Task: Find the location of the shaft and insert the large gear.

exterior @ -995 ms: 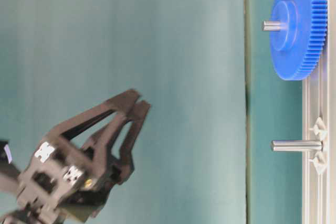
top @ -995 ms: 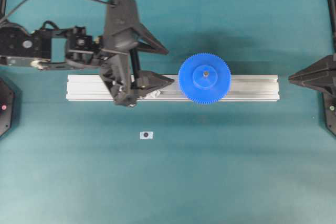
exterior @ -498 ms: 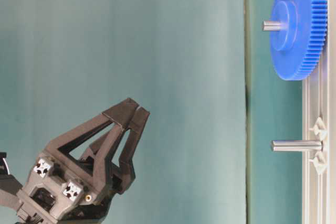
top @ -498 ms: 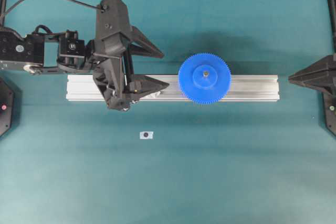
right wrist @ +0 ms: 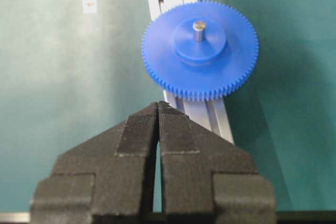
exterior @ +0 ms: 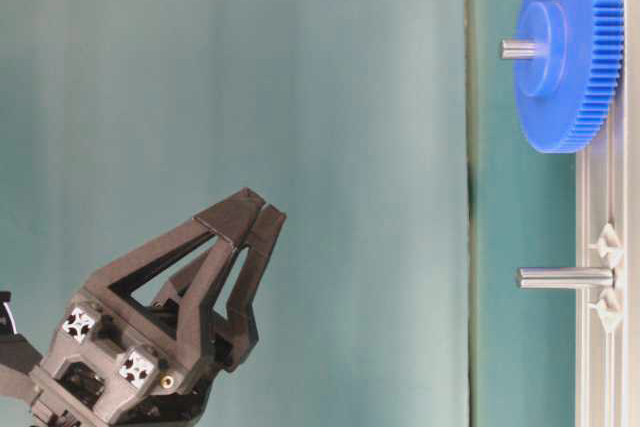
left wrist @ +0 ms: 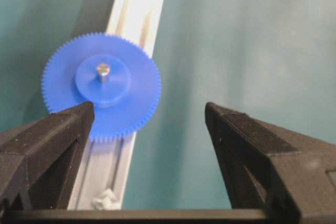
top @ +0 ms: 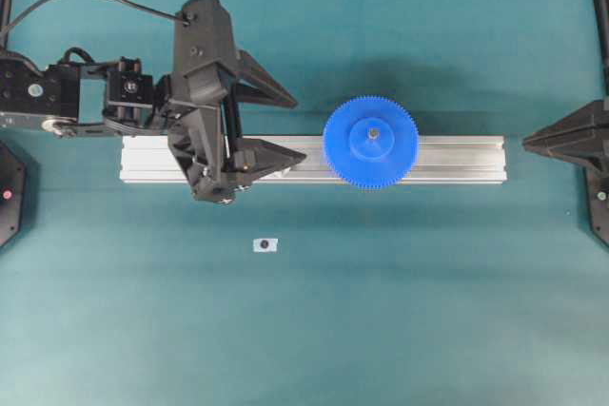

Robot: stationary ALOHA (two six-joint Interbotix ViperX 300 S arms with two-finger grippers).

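Note:
The large gear (top: 370, 142), a bright blue toothed disc, lies flat on the aluminium rail (top: 457, 159) with a grey pin (top: 372, 132) poking through its hub. At table level the gear (exterior: 570, 47) sits on that pin, and a second, bare shaft (exterior: 565, 276) stands farther along between two clear mounts. My left gripper (top: 297, 127) hovers open and empty left of the gear, above the rail, hiding the bare shaft from overhead. In the left wrist view the gear (left wrist: 101, 94) shows beyond the left gripper (left wrist: 149, 107). My right gripper (top: 528, 143) is shut and empty at the right edge.
A small white tag with a dark dot (top: 265, 244) lies on the teal mat in front of the rail. Black stands sit at the left (top: 8, 192) and right (top: 599, 206) edges. The right wrist view shows the rail (right wrist: 197, 111) running away under the gear (right wrist: 199, 51).
My left gripper has drawn back a little to the left, away from the gear, still open; it has barely moved in the last half second. The gear and right gripper have not moved.

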